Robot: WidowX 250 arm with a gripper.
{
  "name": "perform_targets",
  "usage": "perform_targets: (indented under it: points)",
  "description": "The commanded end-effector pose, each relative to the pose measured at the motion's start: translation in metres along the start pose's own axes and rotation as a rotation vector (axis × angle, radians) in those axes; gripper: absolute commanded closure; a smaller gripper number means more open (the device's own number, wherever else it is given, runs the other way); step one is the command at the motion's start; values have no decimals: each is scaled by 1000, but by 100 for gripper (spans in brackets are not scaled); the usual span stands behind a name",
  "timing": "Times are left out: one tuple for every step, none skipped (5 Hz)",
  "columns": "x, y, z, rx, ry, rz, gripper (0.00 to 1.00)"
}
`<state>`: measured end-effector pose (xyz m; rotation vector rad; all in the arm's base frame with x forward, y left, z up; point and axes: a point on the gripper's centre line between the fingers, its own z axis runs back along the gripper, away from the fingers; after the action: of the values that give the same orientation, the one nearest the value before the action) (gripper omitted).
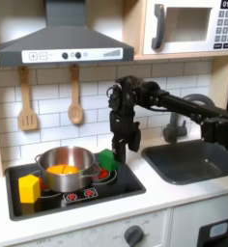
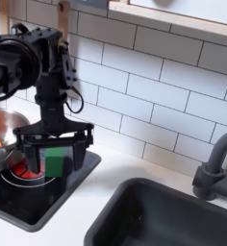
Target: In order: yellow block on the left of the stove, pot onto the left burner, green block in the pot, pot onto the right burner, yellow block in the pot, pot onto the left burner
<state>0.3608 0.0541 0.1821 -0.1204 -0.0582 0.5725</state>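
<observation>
Gripper (image 2: 55, 154) is open around the green block (image 2: 54, 159), fingers either side, the block resting on the stove (image 1: 126, 183) near its edge on the first exterior view's right. Pot (image 1: 66, 166) sits on that view's left-centre of the stove w/ an orange piece (image 1: 60, 170) inside; yellow block (image 1: 28, 187) stands on the black top, just beside the pot on that view's left.

Step in hand looks like green block into pot. To do it well: grip it, lift enough to clear the rim, carry across til centred over the opening, lower a bit, then release, so it won't bounce off the rim or the orange piece.

Surface: glossy black cooktop set in a pale counter, sink (image 2: 173, 216) & faucet (image 2: 216, 163) alongside. Room: toy kitchen, white tile wall, hanging wooden utensils (image 1: 27, 101), range hood (image 1: 63, 43), microwave (image 1: 188, 27).
</observation>
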Motion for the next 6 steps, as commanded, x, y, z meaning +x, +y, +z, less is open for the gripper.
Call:
perform_targets:
  points:
    - [2, -6, 11, -22, -11, 16, 0]
    - [6, -3, 13, -22, -18, 46, 0]
    - [10, -3, 13, -18, -23, 49, 0]
    - [13, -5, 8, -17, -11, 52, 0]
    - [17, -6, 6, -13, -10, 54, 0]
    - [21, -5, 5, -13, -11, 59, 0]
